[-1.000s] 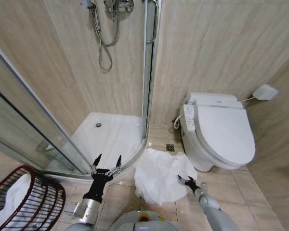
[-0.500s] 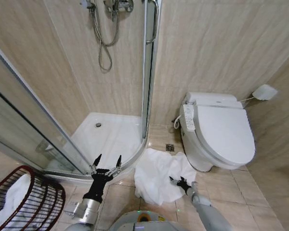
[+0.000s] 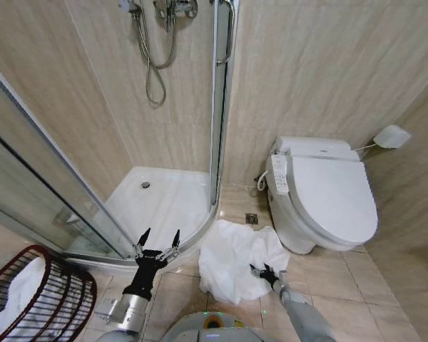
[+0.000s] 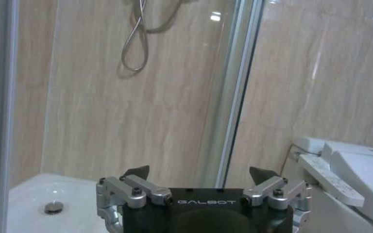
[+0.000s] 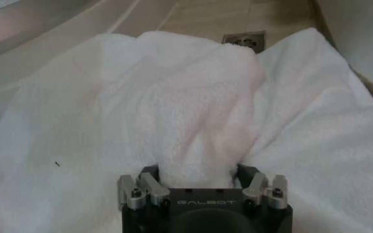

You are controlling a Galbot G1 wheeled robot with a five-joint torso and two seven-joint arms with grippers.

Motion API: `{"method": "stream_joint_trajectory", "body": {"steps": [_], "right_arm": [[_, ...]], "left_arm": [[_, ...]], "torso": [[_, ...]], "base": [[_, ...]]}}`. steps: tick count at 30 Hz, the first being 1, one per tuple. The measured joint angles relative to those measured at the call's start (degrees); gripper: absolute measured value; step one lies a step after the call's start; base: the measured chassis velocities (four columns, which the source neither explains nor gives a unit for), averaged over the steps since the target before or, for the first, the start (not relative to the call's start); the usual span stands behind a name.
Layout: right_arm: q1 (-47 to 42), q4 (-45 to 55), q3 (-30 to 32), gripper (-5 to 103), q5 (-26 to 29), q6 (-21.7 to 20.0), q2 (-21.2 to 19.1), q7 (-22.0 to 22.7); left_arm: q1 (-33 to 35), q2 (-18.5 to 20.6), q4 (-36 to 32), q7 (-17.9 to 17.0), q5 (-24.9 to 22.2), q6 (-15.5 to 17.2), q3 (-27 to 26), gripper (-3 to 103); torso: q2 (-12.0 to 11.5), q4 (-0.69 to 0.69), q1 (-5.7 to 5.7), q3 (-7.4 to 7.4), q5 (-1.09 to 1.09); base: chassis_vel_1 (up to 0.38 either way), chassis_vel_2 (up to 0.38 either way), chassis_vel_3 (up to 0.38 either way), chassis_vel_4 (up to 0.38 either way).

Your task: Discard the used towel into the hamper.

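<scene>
In the head view, the white towel (image 3: 234, 260) lies crumpled on the tiled floor (image 3: 385, 299) between the curved shower tray (image 3: 160, 203) and the toilet (image 3: 328, 199), just below the floor drain (image 3: 252, 219); the right gripper (image 3: 262, 273) sits low at the towel's near right edge, its dark fingers pressed into the cloth; the left gripper (image 3: 160, 241) is raised over the shower tray's rim with its two fingers spread apart and nothing between them; the hamper (image 3: 46, 296) stands at the lower left, well apart from the towel, with another white cloth (image 3: 18, 296) inside it. In the left wrist view, the left gripper (image 4: 199, 171) points at the shower glass (image 4: 235, 87) and beige wall, fingers wide and empty, with the toilet (image 4: 355, 174) at one side. In the right wrist view, the right gripper (image 5: 199, 170) has a raised fold of the towel (image 5: 199, 107) bunched between its fingers, which are still wide apart and starting to close around that fold; the floor drain (image 5: 245, 39) shows beyond the cloth.
</scene>
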Motion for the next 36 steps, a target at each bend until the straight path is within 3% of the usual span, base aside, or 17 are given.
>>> {"method": "stream_joint_trajectory", "body": {"steps": [3,10,19,23,26,30,36], "right_arm": [[0.55,-1.93,0.12,68,0.09,3.04,0.42,0.7],[0.38,-0.98,1.28,49,-3.29,5.69,1.87,4.55],[0.58,-0.68,4.81,30,-5.66,8.23,3.21,3.47],[2.29,-4.31,9.62,15,-13.76,14.98,3.63,3.47],[3.24,-6.12,11.3,9,-14.87,17.17,3.69,2.5],[1.41,-4.15,11.61,8,-14.78,16.49,3.6,-0.48],[-1.61,0.62,10.15,8,-11.44,16.09,4.11,-0.92]], "left_arm": [[0.0,0.0,0.0,0.0,0.0,0.0,0.0,100],[0.0,0.0,0.0,0.0,0.0,0.0,0.0,100],[0.0,0.0,0.0,0.0,0.0,0.0,0.0,100],[0.0,0.0,0.0,0.0,0.0,0.0,0.0,100],[0.0,0.0,0.0,0.0,0.0,0.0,0.0,100],[0.0,0.0,0.0,0.0,0.0,0.0,0.0,100],[0.0,0.0,0.0,0.0,0.0,0.0,0.0,100]], "torso": [[0.0,0.0,0.0,0.0,0.0],[0.0,0.0,0.0,0.0,0.02],[0.0,0.0,0.0,0.0,0.01],[0.0,0.0,0.0,0.01,0.0],[0.0,0.03,0.0,0.0,0.01],[0.0,-0.01,0.0,0.0,-0.01],[0.0,0.01,0.0,0.0,0.02]], "base": [[0.0,0.0,0.0,0.0],[0.0,0.0,0.0,0.0],[0.0,0.0,0.0,0.0],[0.0,0.0,0.0,0.0],[0.0,0.0,0.0,0.0],[0.0,0.0,0.0,0.0],[0.0,0.0,0.0,0.0]]}}
